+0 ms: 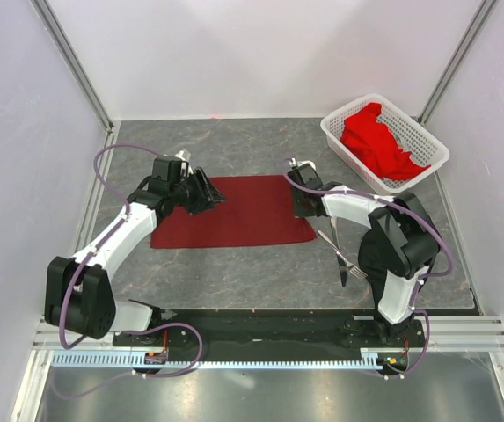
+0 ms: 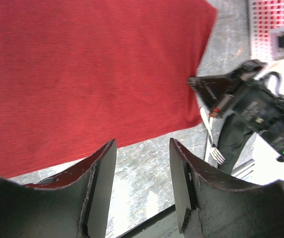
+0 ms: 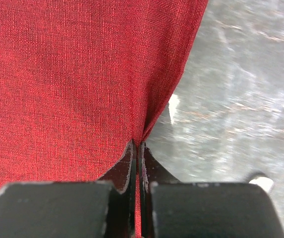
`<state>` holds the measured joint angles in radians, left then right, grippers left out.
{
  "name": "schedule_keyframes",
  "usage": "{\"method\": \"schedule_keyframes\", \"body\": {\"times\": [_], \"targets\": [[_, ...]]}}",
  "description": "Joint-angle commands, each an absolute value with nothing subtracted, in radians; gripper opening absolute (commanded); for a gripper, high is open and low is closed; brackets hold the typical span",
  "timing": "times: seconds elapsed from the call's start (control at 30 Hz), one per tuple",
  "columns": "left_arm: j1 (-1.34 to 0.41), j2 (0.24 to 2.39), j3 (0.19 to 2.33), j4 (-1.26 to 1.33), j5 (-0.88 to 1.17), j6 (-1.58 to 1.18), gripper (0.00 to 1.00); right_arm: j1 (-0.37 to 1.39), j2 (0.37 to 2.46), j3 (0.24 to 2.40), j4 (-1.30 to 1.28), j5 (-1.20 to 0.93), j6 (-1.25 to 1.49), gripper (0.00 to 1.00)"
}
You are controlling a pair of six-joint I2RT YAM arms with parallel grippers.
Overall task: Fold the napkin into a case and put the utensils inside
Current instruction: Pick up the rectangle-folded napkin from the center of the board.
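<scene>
The maroon napkin [image 1: 234, 211], lying flat at centre frame on the worktop [image 1: 234, 277], looks light and limp, so its edges suit best: the right claw [image 3: 137, 146] pinches its right edge, while the left claw [image 2: 142, 144] hovers spread at its left.

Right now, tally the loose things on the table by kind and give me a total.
Maroon napkin: 1
Red cloth heap in the basket: 1 (how many pieces it holds cannot be told)
White basket: 1
Fork: 1
Knife: 1
Black cloth: 1
Total: 6
</scene>
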<state>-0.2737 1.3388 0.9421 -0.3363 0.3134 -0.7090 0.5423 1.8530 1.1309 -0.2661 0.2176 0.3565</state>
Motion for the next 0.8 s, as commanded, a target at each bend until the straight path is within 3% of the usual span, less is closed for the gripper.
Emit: {"method": "schedule_keyframes", "body": {"times": [0.0,0.33,0.77], "targets": [[-0.276,1.405,0.95,-0.298,0.308,-0.713,0.54,0.477,1.772,1.083,-0.322,0.196,0.279,0.0],[-0.319,1.6,1.015,-0.224,0.37,-0.791,0.51,0.416,1.602,1.087,-0.399,0.296,0.21,0.0],[-0.247,1.502,1.003,-0.281,0.4,-0.779,0.51,0.534,1.583,1.245,-0.483,0.282,0.204,0.0]]}}
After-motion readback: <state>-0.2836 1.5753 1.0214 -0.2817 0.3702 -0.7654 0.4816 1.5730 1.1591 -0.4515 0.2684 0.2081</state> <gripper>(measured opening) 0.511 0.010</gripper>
